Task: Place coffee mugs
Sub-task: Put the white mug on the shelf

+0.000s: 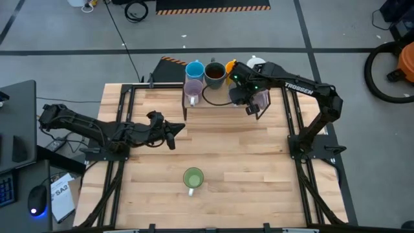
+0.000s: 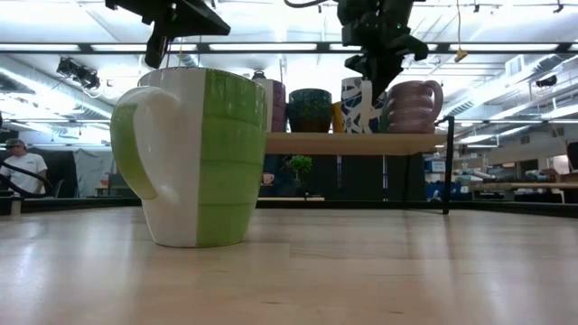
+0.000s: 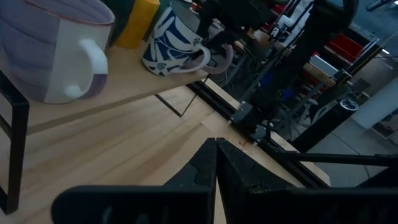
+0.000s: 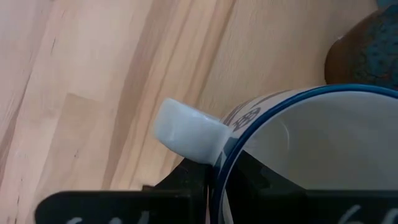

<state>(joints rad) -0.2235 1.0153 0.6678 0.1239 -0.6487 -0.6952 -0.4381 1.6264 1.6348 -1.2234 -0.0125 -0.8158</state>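
Observation:
A green and white mug [image 1: 193, 178] [image 2: 194, 162] stands upright on its base at the table's near middle. The other mugs stand on a low wooden shelf [image 2: 343, 143] at the far edge: blue [image 1: 195, 70], lilac [image 1: 192, 87], dark brown [image 1: 215, 72], orange [image 1: 231, 66], white [image 1: 255, 63], a second lilac [image 2: 414, 106], and a white mug with blue pattern [image 2: 359, 106] [image 3: 168, 43]. My right gripper [image 4: 211, 165] [image 2: 377, 72] is at that patterned mug's rim. My left gripper [image 1: 171, 137] [image 3: 216, 144] hovers shut over the table's left middle. My right gripper holds the patterned mug by its wall at the blue rim [image 4: 219, 163], right beside the handle [image 4: 186, 134]. One finger is inside the mug and one [image 4: 180, 177] outside, coming from above and pointing down. The mug stays upright with its base on the shelf.
The shelf stands on thin black metal legs [image 2: 446, 167] and is crowded with mugs close beside the held one. A black cable [image 1: 217, 101] loops at the shelf's front. Black frame rails [image 1: 294, 123] run along the table's sides. Bare wood lies between the shelf and the green mug.

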